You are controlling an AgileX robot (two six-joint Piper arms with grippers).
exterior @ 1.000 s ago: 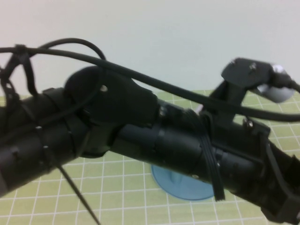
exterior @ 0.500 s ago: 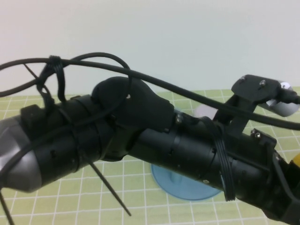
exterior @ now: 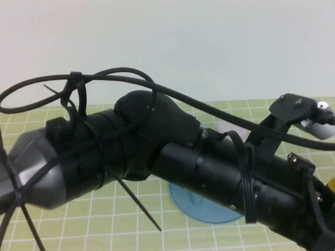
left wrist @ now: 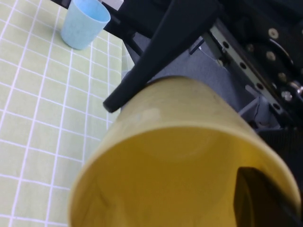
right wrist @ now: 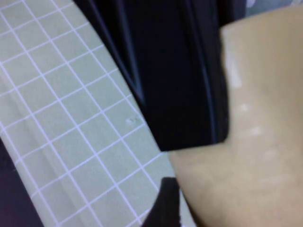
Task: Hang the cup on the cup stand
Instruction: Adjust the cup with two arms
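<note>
My left gripper (left wrist: 222, 156) is shut on the yellow cup (left wrist: 180, 156). One finger is inside the rim and the other lies along the outer wall. In the high view my left arm (exterior: 172, 157) crosses the frame and hides most of the table. Only a sliver of the cup (exterior: 330, 183) shows at the right edge. Part of the cup stand's round blue base (exterior: 191, 205) shows under the arm; its posts are hidden. My right gripper (right wrist: 227, 208) is right against the cup's wall (right wrist: 260, 132), beside my left arm.
A pale teal-green cup (left wrist: 85, 22) stands upright on the green grid mat (left wrist: 38, 109). Black cables (exterior: 104, 78) loop above my left arm. The mat's edge and dark robot hardware (left wrist: 265, 52) lie beyond the cup.
My left arm has moved to the right across the high view, and its grey link now shows at the left. The wrist camera bracket has shifted right and lower.
</note>
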